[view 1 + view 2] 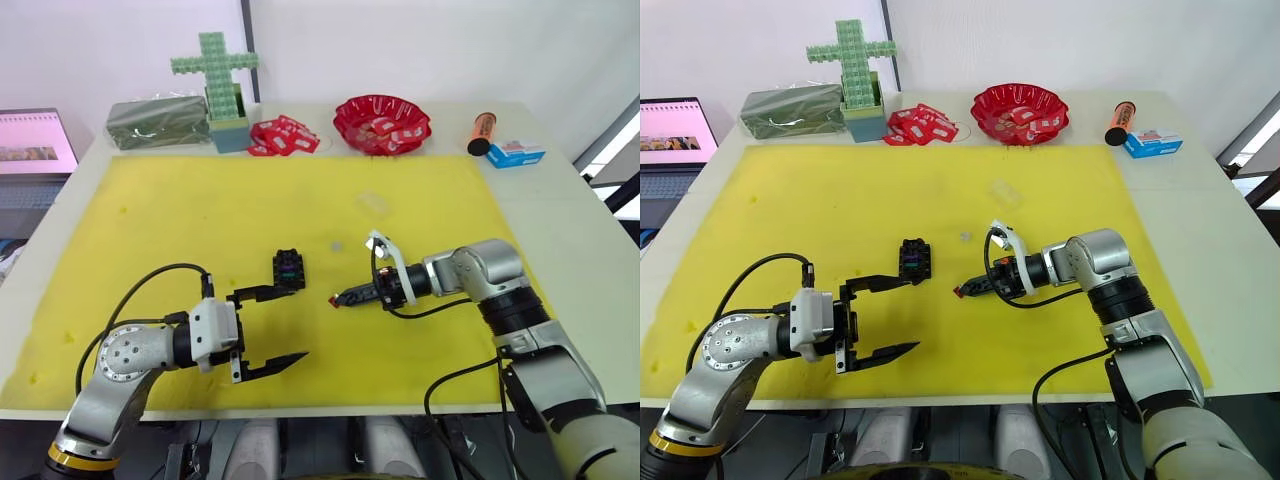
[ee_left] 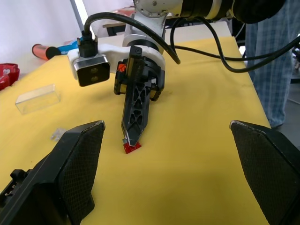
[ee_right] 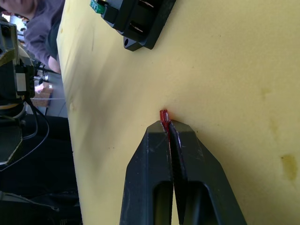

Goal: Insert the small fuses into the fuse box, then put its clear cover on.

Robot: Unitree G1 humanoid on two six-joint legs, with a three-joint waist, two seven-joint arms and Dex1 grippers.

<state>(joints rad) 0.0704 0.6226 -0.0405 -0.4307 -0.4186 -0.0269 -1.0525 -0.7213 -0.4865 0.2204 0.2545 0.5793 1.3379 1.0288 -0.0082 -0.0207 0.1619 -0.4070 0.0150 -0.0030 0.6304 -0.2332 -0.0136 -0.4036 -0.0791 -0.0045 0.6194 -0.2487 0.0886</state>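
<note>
The black fuse box (image 1: 288,268) lies mid-mat with coloured fuses in its top, a green one (image 3: 97,6) at one end. My right gripper (image 1: 337,299) is shut on a small red fuse (image 3: 163,115), its tip low over the yellow mat, just right of the box; the same fuse (image 2: 131,147) appears in the left wrist view. My left gripper (image 1: 298,322) is open and empty, just in front of the box. A pale fuse (image 1: 337,245) lies loose on the mat behind the right gripper. The clear cover (image 1: 372,202) rests farther back.
Along the table's back edge stand a red bowl (image 1: 382,122) of packets, loose red-white packets (image 1: 283,136), a green cross-shaped block (image 1: 215,75), a dark green bag (image 1: 158,122), an orange tube (image 1: 481,132) and a blue box (image 1: 515,153). A person (image 2: 276,70) stands by the table.
</note>
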